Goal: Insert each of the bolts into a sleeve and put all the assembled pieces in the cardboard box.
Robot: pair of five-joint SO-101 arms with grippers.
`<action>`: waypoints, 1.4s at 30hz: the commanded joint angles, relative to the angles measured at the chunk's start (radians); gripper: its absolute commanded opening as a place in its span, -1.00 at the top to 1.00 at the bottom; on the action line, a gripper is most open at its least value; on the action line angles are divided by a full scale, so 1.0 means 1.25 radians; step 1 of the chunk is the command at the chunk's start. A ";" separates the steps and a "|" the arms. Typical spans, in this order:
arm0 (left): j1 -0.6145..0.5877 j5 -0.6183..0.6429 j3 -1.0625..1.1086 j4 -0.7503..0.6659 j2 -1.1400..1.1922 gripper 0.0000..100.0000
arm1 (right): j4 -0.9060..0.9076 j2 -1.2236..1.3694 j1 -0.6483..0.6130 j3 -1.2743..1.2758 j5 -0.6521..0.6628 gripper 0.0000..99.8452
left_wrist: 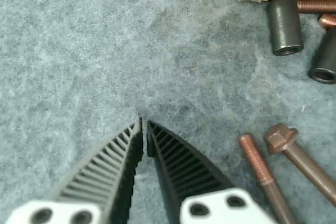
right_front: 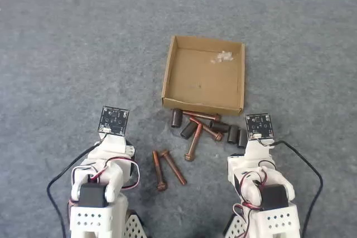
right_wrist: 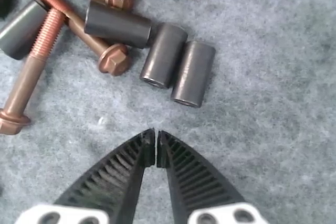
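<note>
Left gripper (left_wrist: 143, 129) and right gripper (right_wrist: 156, 139) sit closed over open carpet (right_front: 67, 54); sleeves (right_wrist: 193, 73) crowd the cardboard box (right_front: 201, 106) edge.

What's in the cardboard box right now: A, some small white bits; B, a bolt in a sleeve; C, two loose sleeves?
A: the cardboard box holds only small white bits near a far corner; the bolts and sleeves all lie outside it.
</note>
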 commanded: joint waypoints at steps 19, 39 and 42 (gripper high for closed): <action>-0.004 -0.004 -0.035 -0.130 -0.018 0.98 | -0.192 -0.013 0.195 -0.011 -0.009 0.98; -0.056 -0.082 -0.069 -0.047 -0.017 0.97 | -0.235 -0.006 0.197 -0.025 0.185 0.92; -0.056 -0.079 -0.071 -0.045 -0.016 0.97 | -0.226 -0.006 0.179 -0.027 0.183 0.92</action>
